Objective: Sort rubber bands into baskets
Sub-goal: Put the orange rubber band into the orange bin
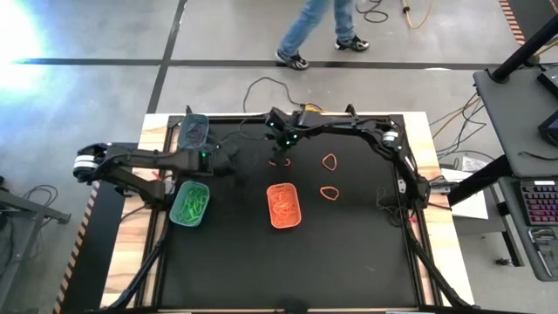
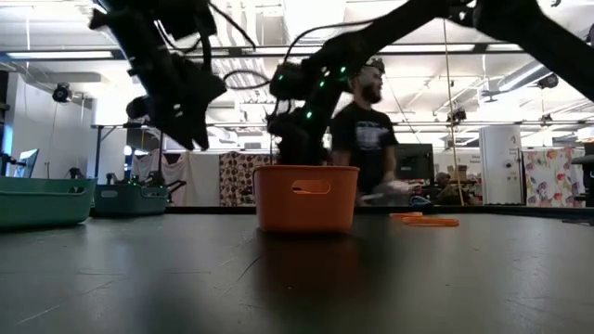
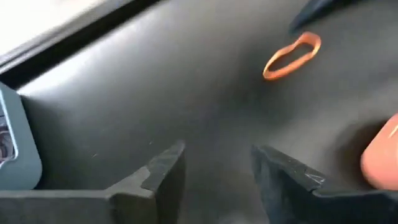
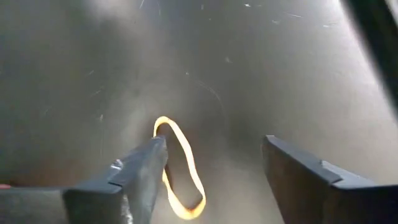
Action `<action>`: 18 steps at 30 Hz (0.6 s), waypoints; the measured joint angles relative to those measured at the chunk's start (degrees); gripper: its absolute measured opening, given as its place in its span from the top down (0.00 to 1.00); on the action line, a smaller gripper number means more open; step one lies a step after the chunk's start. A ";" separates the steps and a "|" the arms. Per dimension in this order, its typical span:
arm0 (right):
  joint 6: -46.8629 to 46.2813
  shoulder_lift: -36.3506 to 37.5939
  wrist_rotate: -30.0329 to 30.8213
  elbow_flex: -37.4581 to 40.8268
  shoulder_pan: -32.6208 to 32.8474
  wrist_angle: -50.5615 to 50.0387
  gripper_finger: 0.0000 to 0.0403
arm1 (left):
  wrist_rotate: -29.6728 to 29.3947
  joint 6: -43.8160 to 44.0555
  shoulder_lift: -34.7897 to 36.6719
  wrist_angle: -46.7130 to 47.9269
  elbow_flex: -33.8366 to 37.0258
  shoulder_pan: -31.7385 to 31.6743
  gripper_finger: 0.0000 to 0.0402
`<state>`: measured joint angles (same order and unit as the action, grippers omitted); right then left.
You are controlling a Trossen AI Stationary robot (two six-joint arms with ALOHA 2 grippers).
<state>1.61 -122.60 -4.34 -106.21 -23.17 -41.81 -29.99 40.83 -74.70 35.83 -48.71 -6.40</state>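
Three orange rubber bands lie flat on the black mat: one just below my right gripper, and two further right. In the right wrist view this band lies on the mat between the open fingers, partly behind one fingertip. My left gripper hovers open and empty left of that band. The orange basket, the light green basket and the dark basket all stand on the mat.
The green basket holds green bands and the orange basket holds orange ones. Cables run along the table's far edge. A person walks on the floor beyond the table, and also shows behind the orange basket in the low view.
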 joint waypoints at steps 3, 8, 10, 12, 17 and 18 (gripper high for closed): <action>0.11 3.81 -0.07 2.45 -1.29 -0.36 0.31 | 7.10 -5.47 0.04 2.64 0.08 -5.73 0.53; 0.60 11.28 2.52 7.71 -2.94 0.53 0.25 | 9.90 -19.52 -0.03 1.46 1.21 -12.40 0.42; 0.81 14.11 3.58 10.09 -2.85 0.74 0.24 | 12.46 -27.66 -0.22 -3.67 2.24 -15.02 0.38; -0.01 16.62 3.85 12.59 -2.53 0.08 0.24 | 17.95 -34.24 -0.22 -10.30 4.37 -18.35 0.34; -7.66 24.95 4.35 20.00 -0.71 0.25 0.25 | 30.55 -42.63 -1.77 -26.03 11.79 -26.17 0.31; -9.68 26.60 4.42 21.55 -0.28 0.10 0.26 | 33.74 -44.68 -2.49 -29.97 13.31 -26.96 0.31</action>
<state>-8.08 -96.00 0.08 -84.66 -23.45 -41.71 3.75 -3.85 -77.18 5.85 -35.40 -33.35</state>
